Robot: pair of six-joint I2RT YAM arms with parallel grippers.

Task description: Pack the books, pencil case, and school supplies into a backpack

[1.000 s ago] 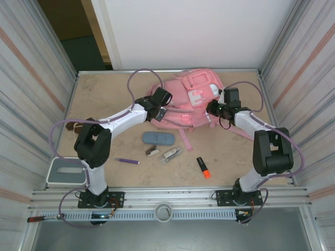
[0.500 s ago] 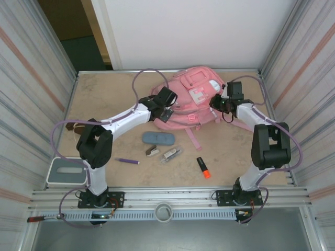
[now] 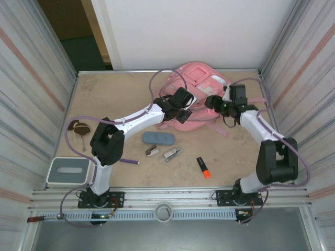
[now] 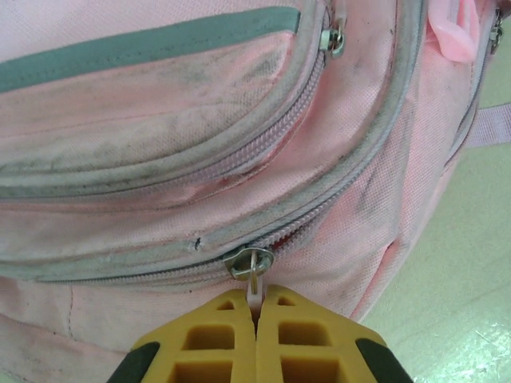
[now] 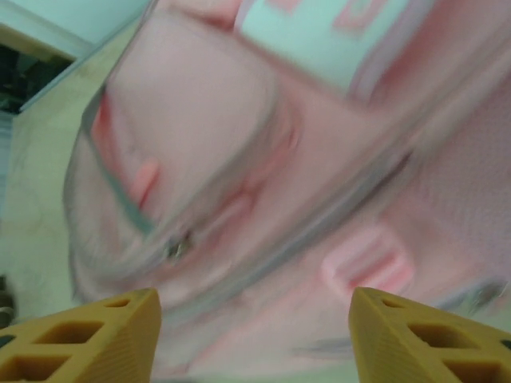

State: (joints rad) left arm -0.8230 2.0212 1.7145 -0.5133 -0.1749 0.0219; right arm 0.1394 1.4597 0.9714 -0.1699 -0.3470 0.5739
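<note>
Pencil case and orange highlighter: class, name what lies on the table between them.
A small clear clip lies between the pencil case and the highlighter, apart from both; the top view shows it.

place: robot lab test cell | table (image 3: 104,94): tan top, boxed in | left and right of table: ribbed panel walls (image 3: 31,78) | behind table: white board (image 3: 199,31) | table's near edge: aluminium rail (image 3: 172,194) carrying 2 bolted arm bases (image 3: 97,198)
</note>
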